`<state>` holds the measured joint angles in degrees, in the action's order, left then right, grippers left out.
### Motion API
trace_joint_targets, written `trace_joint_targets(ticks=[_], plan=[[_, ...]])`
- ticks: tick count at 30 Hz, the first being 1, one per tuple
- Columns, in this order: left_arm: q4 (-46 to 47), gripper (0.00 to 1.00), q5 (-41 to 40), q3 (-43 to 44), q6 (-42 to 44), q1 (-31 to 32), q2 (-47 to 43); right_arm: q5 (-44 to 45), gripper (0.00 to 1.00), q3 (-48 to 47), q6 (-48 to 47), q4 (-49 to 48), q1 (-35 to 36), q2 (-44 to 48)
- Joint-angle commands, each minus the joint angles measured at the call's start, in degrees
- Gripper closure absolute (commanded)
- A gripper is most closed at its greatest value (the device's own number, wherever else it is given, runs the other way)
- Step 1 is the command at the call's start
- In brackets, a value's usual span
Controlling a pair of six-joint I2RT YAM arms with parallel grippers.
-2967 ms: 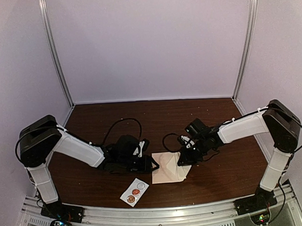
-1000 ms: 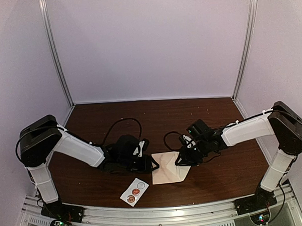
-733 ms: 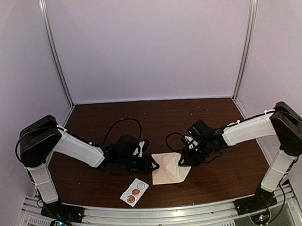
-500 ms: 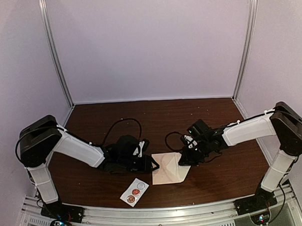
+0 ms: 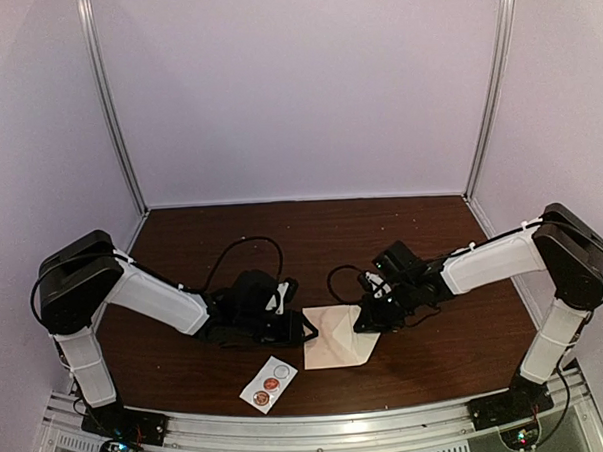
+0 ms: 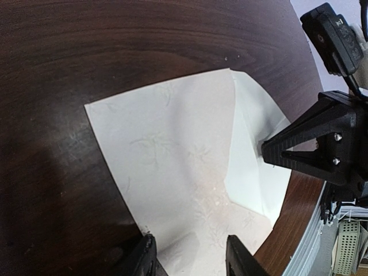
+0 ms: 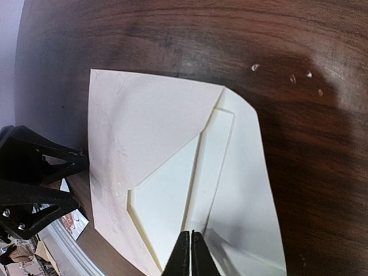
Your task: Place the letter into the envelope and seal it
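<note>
The pale pinkish-cream envelope lies flat on the table between my two grippers. Its pointed flap stands open to the right of the body. The cream letter shows inside the triangular mouth. My right gripper is shut, its tips over the crease between letter and flap; I see no paper between them. My left gripper is open, its fingers low over the envelope's left edge. In the top view the right gripper is at the envelope's right side and the left gripper at its left.
A small white sticker strip with round seals lies near the table's front edge, left of the envelope. Black cables loop over the dark wooden table behind each wrist. Pale walls and metal posts close in the back and sides.
The right gripper's jaws have closed over the last few seconds, and it has shifted slightly at the flap. The left arm and the envelope have stayed put.
</note>
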<state>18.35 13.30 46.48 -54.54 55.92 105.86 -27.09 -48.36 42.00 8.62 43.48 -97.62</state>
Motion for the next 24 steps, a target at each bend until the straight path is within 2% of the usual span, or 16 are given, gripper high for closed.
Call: trace_joint_targets(ticks=[1, 24], plan=[[0.1, 0.57, 0.3, -0.6, 0.5, 0.2, 0.2, -0.4, 0.97, 0.8, 0.2, -1.4, 0.3, -1.0], [0.5, 0.57, 0.5, -0.5, 0.5, 0.1, 1.2, -3.1, 1.00, 2.3, 1.7, -6.5, 0.5, -3.1]])
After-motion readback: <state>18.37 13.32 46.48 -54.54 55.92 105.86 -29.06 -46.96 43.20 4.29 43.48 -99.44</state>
